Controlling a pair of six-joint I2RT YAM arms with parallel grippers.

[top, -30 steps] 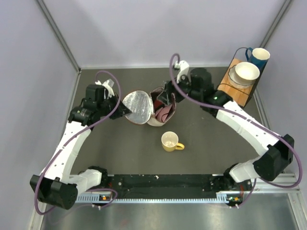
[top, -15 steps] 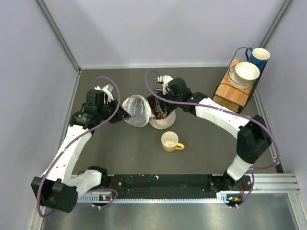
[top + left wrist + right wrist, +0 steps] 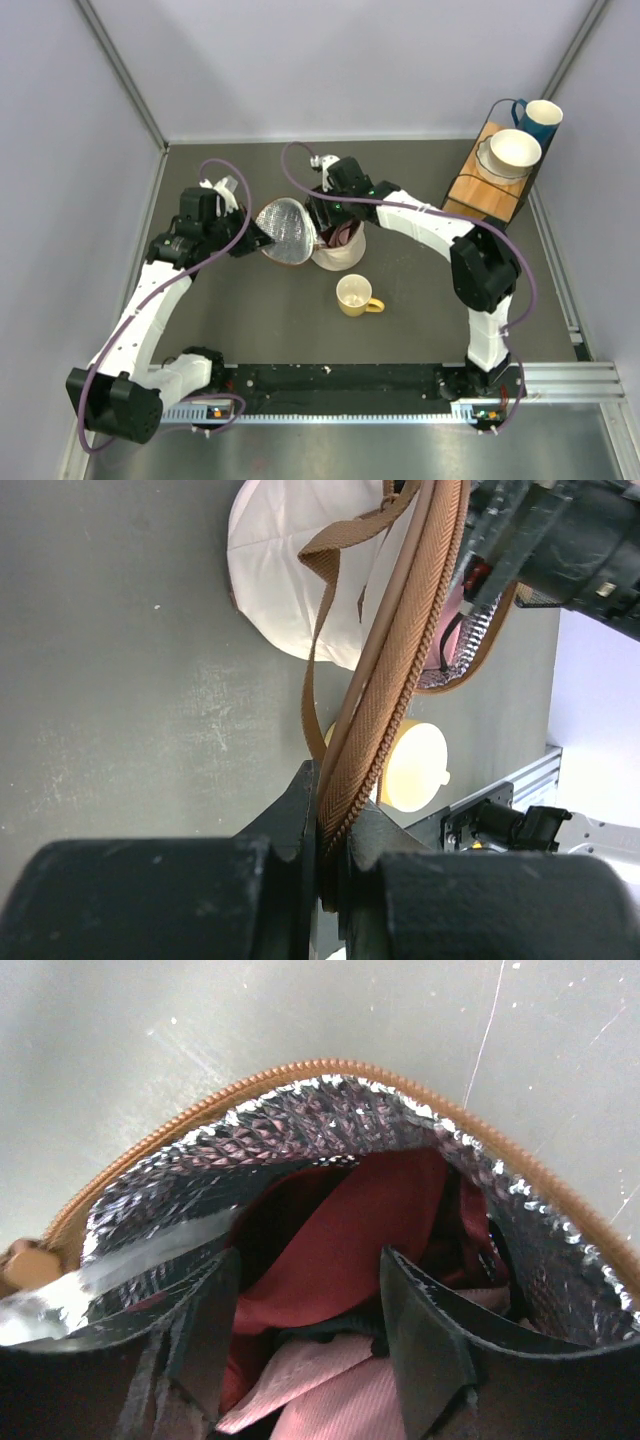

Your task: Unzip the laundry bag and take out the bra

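Observation:
The laundry bag [image 3: 340,250] stands mid-table, and its round lid [image 3: 283,232] is swung open to the left. My left gripper [image 3: 258,238] is shut on the lid's brown zipper trim [image 3: 395,670], which is pinched between its fingers [image 3: 300,815]. The bag's white body [image 3: 290,580] lies beyond. My right gripper [image 3: 325,215] reaches into the bag's mouth. In the right wrist view it [image 3: 315,1310] stands open inside the silvery lining, below the brown zipper rim [image 3: 330,1068]. The dark red bra [image 3: 350,1230] lies between its fingers [image 3: 425,1345], with pink fabric [image 3: 330,1390] under it.
A yellow mug [image 3: 355,295] stands just in front of the bag and also shows as the yellow mug [image 3: 415,770] in the left wrist view. At the back right, a wooden stand [image 3: 480,185] carries a white bowl [image 3: 513,150] and a blue cup [image 3: 540,115]. Walls close in left and right.
The right arm lowered its gripper into the bag's mouth. The left gripper kept hold of the lid's trim and lowered the lid slightly.

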